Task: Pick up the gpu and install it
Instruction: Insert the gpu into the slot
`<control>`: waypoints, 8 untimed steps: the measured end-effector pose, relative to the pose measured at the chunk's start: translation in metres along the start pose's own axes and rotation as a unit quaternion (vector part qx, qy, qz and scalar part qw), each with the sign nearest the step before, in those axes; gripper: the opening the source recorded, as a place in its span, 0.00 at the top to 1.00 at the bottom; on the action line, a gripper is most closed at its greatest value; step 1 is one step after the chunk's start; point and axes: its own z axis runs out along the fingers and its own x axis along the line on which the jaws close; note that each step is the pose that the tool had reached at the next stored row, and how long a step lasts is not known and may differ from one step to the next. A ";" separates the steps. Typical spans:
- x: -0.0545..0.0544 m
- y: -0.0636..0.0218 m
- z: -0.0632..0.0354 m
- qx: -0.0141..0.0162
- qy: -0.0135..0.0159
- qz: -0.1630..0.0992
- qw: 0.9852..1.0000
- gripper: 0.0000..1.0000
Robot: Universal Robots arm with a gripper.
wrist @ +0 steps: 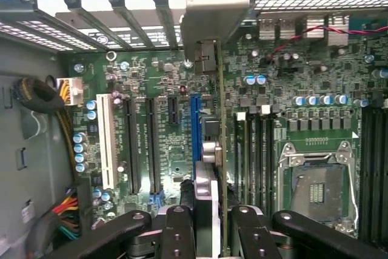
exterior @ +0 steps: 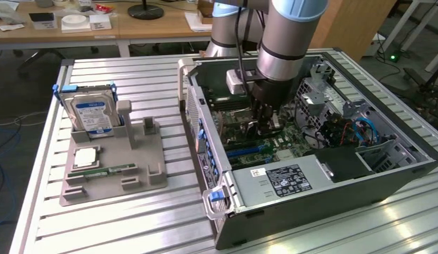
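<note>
My gripper (wrist: pixel 213 235) is shut on the gpu (wrist: pixel 209 162), which I see edge-on between the two black fingers (wrist: pixel 179 235). The card hangs upright over the green motherboard (wrist: pixel 163 77), right beside the long blue slot (wrist: pixel 195 122). Its silver bracket end (wrist: pixel 212 16) reaches the slotted rear wall of the case. In the exterior view the gripper (exterior: pixel 265 120) is down inside the open computer case (exterior: pixel 311 180), over the middle of the board; the arm hides the card there.
A grey parts holder (exterior: pixel 113 164) at the exterior view's left carries a silver hard drive (exterior: pixel 92 114), a processor chip (exterior: pixel 86 157) and a green memory stick (exterior: pixel 106 170). Memory slots (wrist: pixel 257 150), a processor socket (wrist: pixel 318 186) and cable bundles (wrist: pixel 66 216) surround the card.
</note>
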 end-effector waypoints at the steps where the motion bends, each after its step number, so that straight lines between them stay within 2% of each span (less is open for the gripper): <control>1: 0.001 -0.0001 0.0002 0.000 0.000 0.000 1.000 0.72; 8: 0.005 0.0008 0.0022 -0.001 0.000 0.000 1.000 0.72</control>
